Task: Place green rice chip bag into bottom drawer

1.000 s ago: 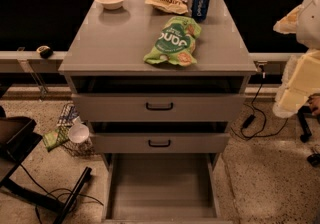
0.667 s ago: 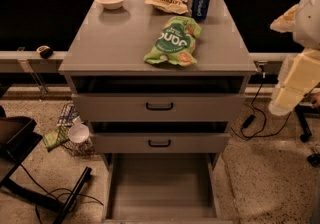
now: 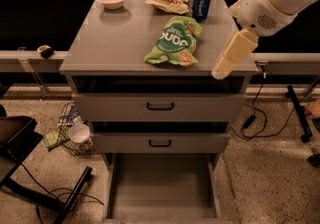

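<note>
The hand (image 3: 233, 55) has swung in from the right to hang over the front right corner of the worktop (image 3: 115, 38); it is wide open. The green rice chip bag (image 3: 174, 43) lies unmoved on the worktop, with the bottom drawer (image 3: 162, 188) open below.

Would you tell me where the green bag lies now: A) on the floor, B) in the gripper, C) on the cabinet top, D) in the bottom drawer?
C: the green bag lies on the cabinet top; the gripper hangs apart from it at the top's right front edge, and the bottom drawer is open.
</note>
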Tool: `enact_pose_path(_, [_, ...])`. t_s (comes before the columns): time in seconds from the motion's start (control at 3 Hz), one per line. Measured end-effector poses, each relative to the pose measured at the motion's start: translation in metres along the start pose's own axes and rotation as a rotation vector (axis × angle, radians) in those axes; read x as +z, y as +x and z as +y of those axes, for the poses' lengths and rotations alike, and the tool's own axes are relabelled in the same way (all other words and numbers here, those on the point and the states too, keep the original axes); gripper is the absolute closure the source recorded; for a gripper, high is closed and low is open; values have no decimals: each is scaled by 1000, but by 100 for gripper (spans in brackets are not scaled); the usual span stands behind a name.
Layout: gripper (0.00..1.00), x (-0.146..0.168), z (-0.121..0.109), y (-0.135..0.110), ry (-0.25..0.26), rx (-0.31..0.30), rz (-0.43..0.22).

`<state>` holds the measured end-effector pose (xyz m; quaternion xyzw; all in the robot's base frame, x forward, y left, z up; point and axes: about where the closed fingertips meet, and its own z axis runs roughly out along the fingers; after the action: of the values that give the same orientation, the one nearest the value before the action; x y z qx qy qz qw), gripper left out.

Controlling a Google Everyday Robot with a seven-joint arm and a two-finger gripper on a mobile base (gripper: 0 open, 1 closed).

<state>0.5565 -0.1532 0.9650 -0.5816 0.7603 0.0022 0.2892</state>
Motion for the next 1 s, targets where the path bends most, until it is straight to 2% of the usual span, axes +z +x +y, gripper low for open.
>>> enact_pose_path(0.33, [0,20,-41,-34,50,120,-34])
enact_pose_path(0.67, [0,47,-80,-59,84,246,-2])
enact_pose_path(1.0, [0,85,-116,-62,77,442,-24])
